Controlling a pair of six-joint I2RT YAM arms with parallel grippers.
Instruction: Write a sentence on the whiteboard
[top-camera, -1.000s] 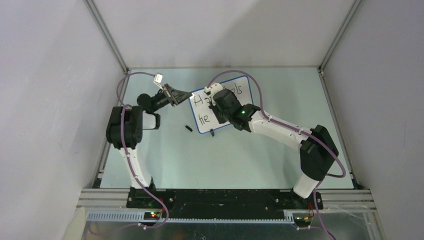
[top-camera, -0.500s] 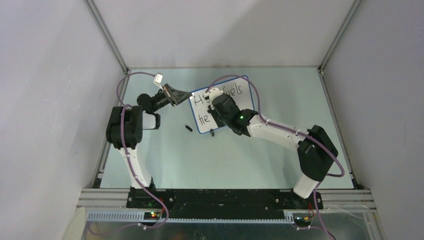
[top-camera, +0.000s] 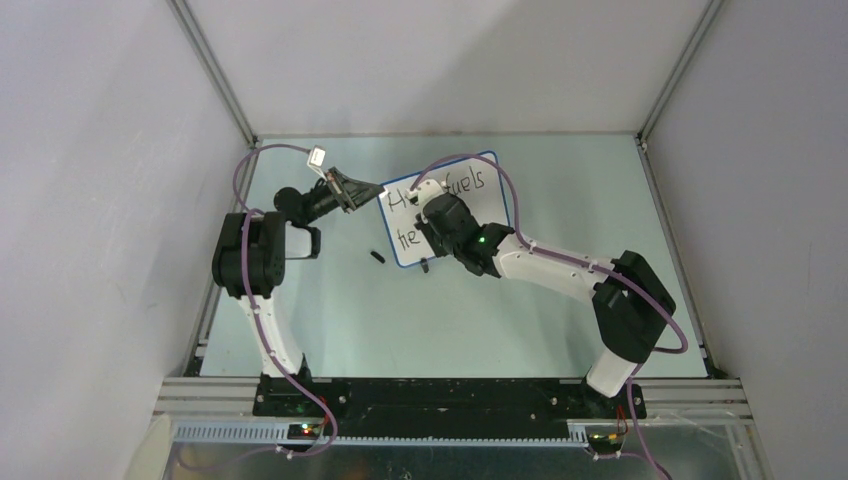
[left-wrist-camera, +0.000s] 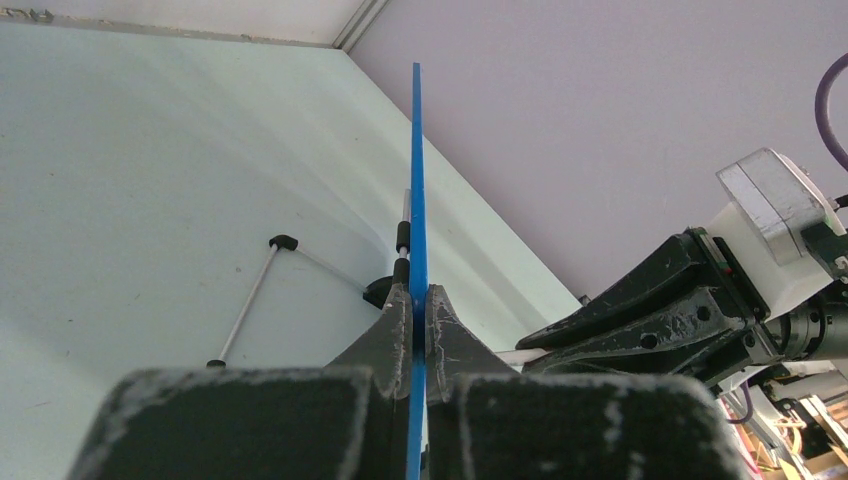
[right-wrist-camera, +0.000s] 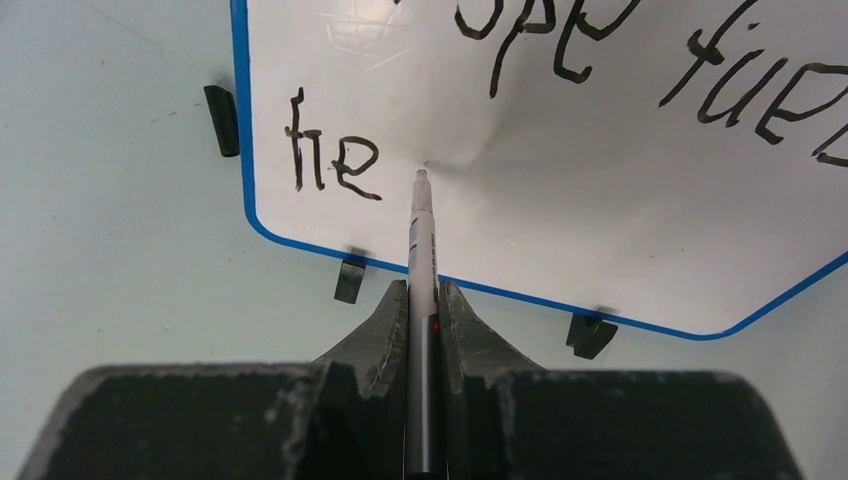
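Note:
The whiteboard (top-camera: 487, 205), white with a thin blue frame, sits at the table's back middle. My left gripper (top-camera: 372, 193) is shut on its left edge; in the left wrist view the blue edge (left-wrist-camera: 416, 180) runs up between the closed gripper (left-wrist-camera: 418, 300). My right gripper (right-wrist-camera: 424, 295) is shut on a slim marker (right-wrist-camera: 421, 230), whose tip touches the whiteboard (right-wrist-camera: 600, 200) just right of "he". The sentence (right-wrist-camera: 297, 140) reads "Hope fuels" above and "he" below. From the top view, the right gripper (top-camera: 432, 218) covers part of the writing.
A small black cap (top-camera: 377, 257) lies on the table left of the board's near corner. Black clip feet (right-wrist-camera: 349, 278) (right-wrist-camera: 588, 335) (right-wrist-camera: 222, 120) stick out under the board's frame. A thin wire stand (left-wrist-camera: 248, 300) shows behind the board. Grey enclosure walls stand on three sides.
My right gripper has lowered slightly over the board with the marker, uncovering "fuels". The left arm and the board have stayed still.

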